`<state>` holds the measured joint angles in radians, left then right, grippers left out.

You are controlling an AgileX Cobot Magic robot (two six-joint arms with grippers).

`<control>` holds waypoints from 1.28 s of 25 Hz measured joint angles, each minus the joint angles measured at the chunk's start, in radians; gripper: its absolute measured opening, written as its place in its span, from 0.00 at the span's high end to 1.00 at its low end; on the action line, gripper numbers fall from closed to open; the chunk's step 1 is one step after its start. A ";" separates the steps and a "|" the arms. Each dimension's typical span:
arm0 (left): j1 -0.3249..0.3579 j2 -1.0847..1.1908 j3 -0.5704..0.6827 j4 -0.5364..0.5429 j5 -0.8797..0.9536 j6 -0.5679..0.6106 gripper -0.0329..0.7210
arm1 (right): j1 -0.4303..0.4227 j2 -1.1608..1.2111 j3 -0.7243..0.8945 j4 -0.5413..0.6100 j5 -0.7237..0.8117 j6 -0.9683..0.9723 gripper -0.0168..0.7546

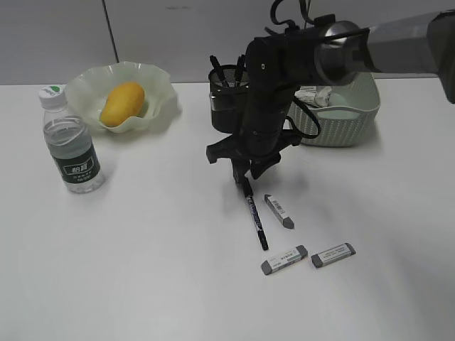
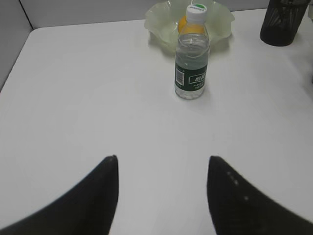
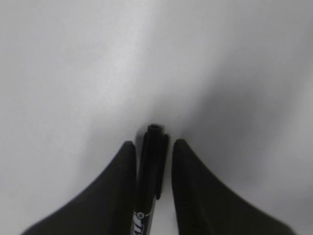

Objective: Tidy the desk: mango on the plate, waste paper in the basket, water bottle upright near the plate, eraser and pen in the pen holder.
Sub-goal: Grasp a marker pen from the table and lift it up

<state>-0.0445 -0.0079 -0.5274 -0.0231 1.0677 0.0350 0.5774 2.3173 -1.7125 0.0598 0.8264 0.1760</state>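
Down at mid-desk the right gripper [image 1: 245,177] straddles one end of the slim black marker pen [image 1: 254,217], jaws flanking it though contact is unclear, lined up to lift it toward the black mesh pen holder [image 1: 226,99] behind.

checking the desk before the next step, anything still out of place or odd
Three erasers lie loose on the desk, and a black pen lies flat between the right gripper's fingers, none in the pen holder. Nothing is spilled or damaged.
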 joint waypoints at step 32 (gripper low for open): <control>0.000 0.000 0.000 -0.002 0.000 0.000 0.37 | -0.003 0.018 0.000 0.003 0.003 0.041 0.64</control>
<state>-0.0445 -0.0079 -0.5274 -0.0251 1.0677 0.0350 0.5747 2.3350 -1.7125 0.0626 0.8299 0.2172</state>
